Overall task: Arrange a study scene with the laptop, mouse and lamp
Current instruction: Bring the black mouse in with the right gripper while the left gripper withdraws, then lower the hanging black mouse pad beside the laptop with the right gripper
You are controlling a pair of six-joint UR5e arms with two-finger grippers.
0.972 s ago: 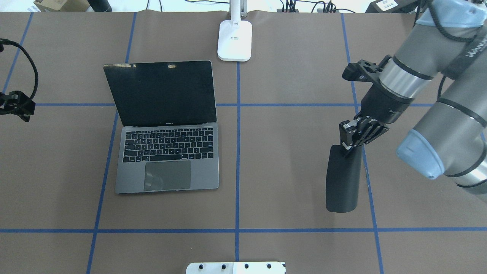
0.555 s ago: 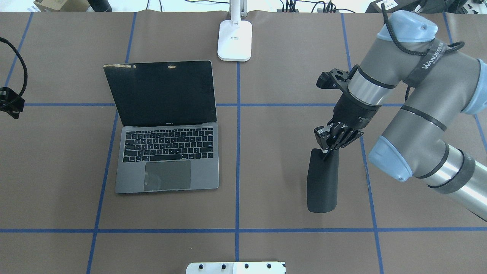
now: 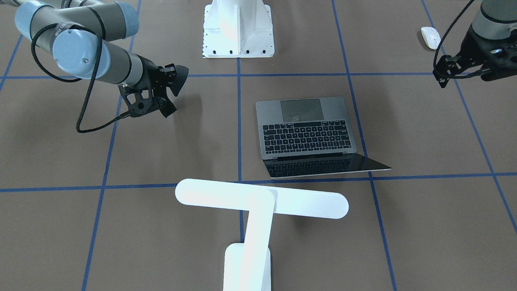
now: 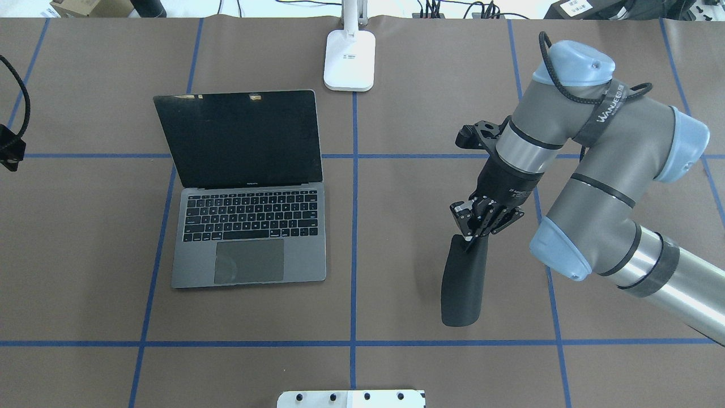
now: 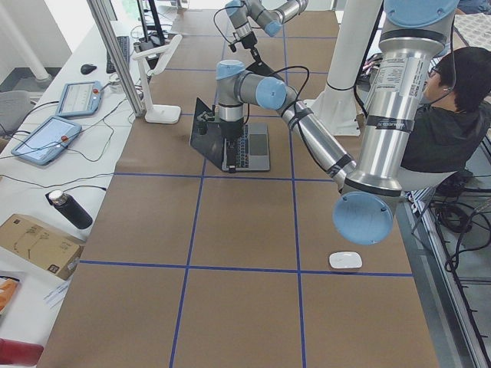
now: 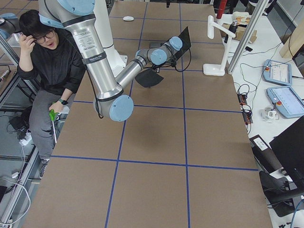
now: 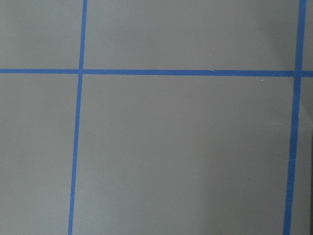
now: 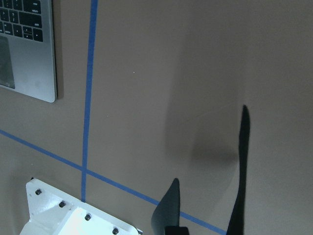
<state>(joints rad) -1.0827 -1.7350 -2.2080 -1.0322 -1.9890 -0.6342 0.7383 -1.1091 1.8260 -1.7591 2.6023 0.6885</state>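
Observation:
The open grey laptop (image 4: 249, 226) sits left of the table's centre and shows in the front view (image 3: 309, 135) too. The white lamp stands at the far edge, with its base (image 4: 349, 59) and bar head (image 3: 261, 199) in view. The white mouse (image 3: 430, 37) lies near the robot's left side and is outside the overhead view. My right gripper (image 4: 481, 218) is shut on the top edge of a flat black mat (image 4: 463, 283), which hangs above the table right of the laptop. My left gripper (image 3: 490, 64) hovers near the mouse, its fingers hidden.
A white bolted pedestal (image 4: 351, 398) stands at the near edge between the arms. Blue tape lines grid the brown table cover (image 4: 425, 113). A person (image 6: 42, 61) sits beside the table on the robot's right. Tablets and cables lie beyond the far edge.
My right arm has carried the black mat leftward, closer to the laptop. My left wrist has drifted further toward the left edge of the overhead view.

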